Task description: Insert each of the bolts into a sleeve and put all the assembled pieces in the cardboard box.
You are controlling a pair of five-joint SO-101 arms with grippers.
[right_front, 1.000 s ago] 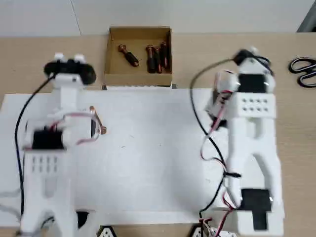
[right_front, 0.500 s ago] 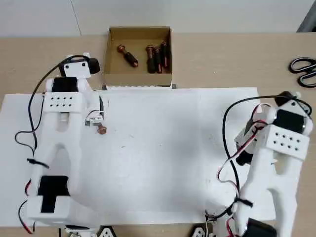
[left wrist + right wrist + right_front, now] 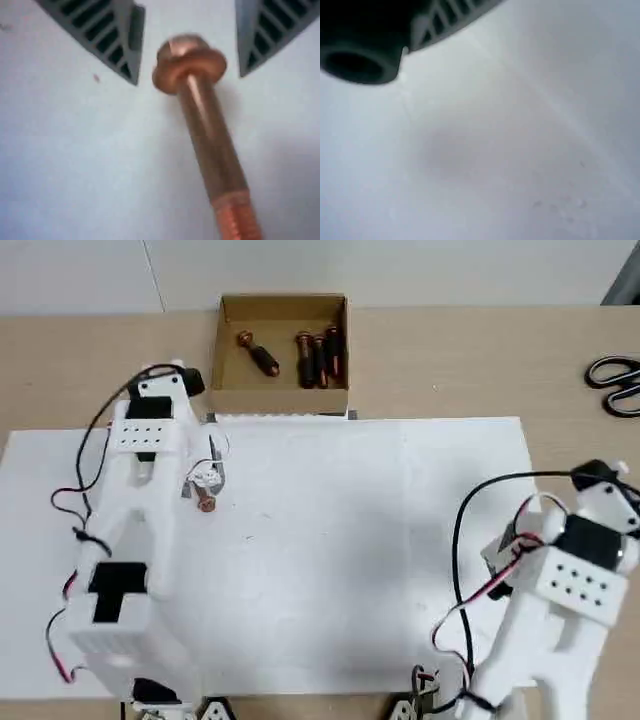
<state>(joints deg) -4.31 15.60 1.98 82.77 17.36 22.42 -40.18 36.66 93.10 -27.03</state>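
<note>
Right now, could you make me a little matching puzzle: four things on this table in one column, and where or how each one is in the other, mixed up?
1 loose bolt
2 scissors
3 cardboard box
4 left tool

a on the bare tabletop, far right
b open, astride a bolt head
c lying on the white sheet
d holds copper pieces

Pairs: 1-c, 2-a, 3-d, 4-b

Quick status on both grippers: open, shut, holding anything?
Left gripper: open, with the head of the bolt between its fingers, not gripped.
Right gripper: empty; open or shut cannot be told.
</note>
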